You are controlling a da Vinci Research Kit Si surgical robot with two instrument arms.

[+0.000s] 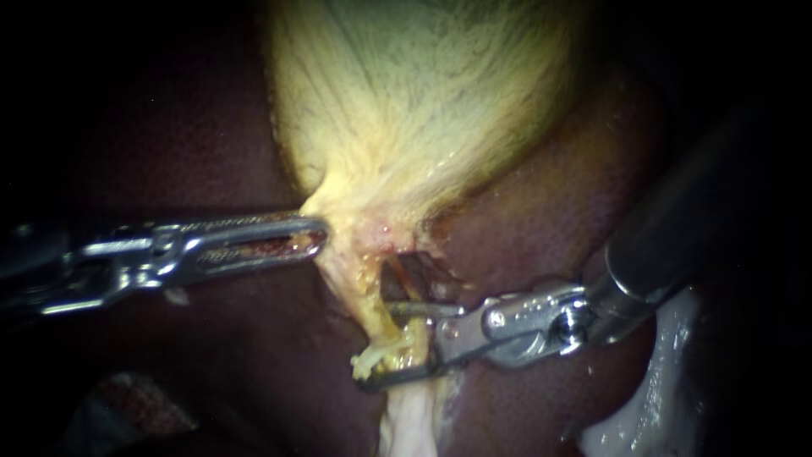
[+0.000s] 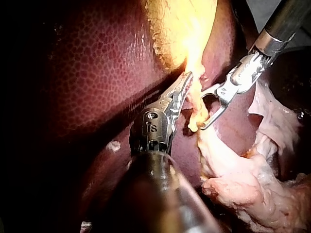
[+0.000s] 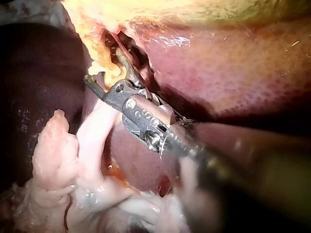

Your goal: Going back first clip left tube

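Up top, gallbladder (image 1: 423, 101) on liver (image 1: 550, 211); L tool (image 1: 317, 237) at its neck; R tool (image 1: 381, 345) straddles tube (image 1: 359, 292) just below.

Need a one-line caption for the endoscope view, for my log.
Left instrument grips the gallbladder at its neck; right instrument holds open jaws astride the tube, against the liver.

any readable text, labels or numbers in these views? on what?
Stamped mark on the wrist housing of the left instrument, left wrist view: seems to include an 'S'.
Right instrument: no legible text in any view.
Gallbladder, liver, tube: no text, labels or signs.
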